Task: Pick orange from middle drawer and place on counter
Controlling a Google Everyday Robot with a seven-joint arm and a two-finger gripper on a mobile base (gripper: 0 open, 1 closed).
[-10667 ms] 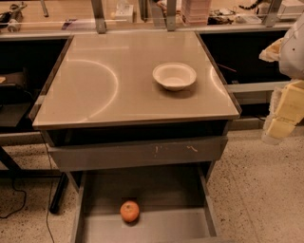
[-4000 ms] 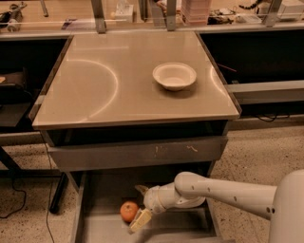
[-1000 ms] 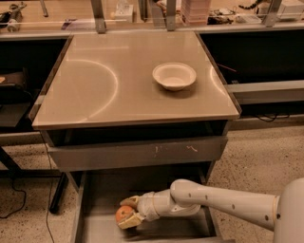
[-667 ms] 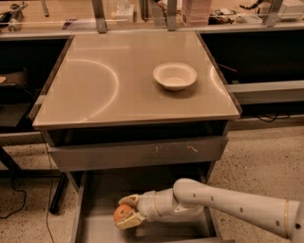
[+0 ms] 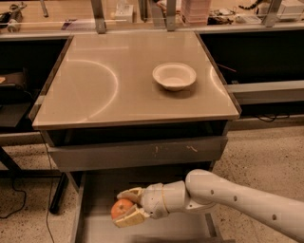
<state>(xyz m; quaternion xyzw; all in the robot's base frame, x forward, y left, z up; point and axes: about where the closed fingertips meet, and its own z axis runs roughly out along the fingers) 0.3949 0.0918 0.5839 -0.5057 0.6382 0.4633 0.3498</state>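
The orange [image 5: 120, 208] is small, round and glossy, low in the camera view over the open grey middle drawer [image 5: 97, 228]. My gripper [image 5: 127, 208] reaches in from the right on a white arm and is shut on the orange, one pale finger above it and one below. The orange looks slightly lifted off the drawer floor. The tan-beige counter [image 5: 104, 85] with a curved arc mark lies above.
A white bowl [image 5: 174, 76] stands on the right half of the counter. The closed upper drawer front [image 5: 137, 153] with pale scuffs overhangs the open drawer. A cluttered bench [image 5: 142, 12] runs along the back. Speckled floor lies to the right.
My gripper has closed around the orange and drawn it slightly left and up within the drawer; a second ago it held the fruit nearly at the same spot.
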